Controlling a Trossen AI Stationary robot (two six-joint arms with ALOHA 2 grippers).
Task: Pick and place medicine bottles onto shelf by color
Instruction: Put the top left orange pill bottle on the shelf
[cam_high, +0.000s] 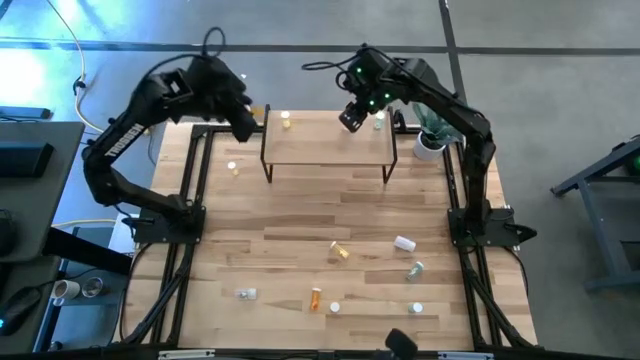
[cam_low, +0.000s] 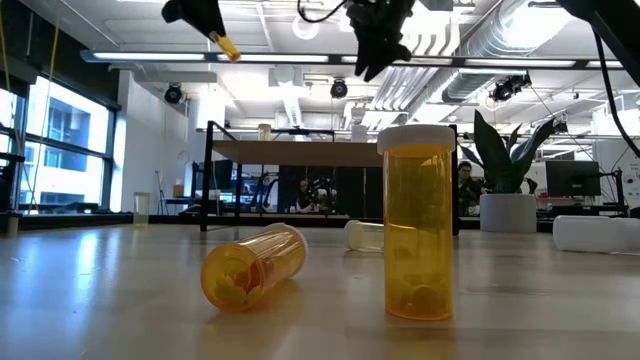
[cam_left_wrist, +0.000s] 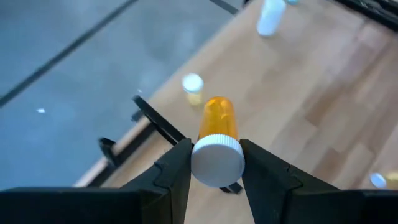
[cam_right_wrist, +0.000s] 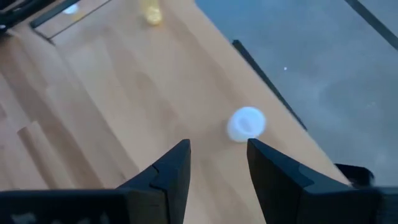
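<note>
Loose medicine bottles (cam_high: 341, 252) lie on the near counter (cam_high: 300, 210). Farther back, the left gripper (cam_left_wrist: 216, 163) clamps an orange bottle (cam_left_wrist: 217, 121) above the shelf (cam_high: 328, 145): lower it upright beside matching colours. Beyond, the right gripper (cam_right_wrist: 217, 158) hangs empty, jaws apart.

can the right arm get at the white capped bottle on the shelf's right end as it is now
Probably yes. The right gripper hangs open and empty just above the shelf, with the white-capped bottle right ahead of its fingers and nothing between them.
</note>
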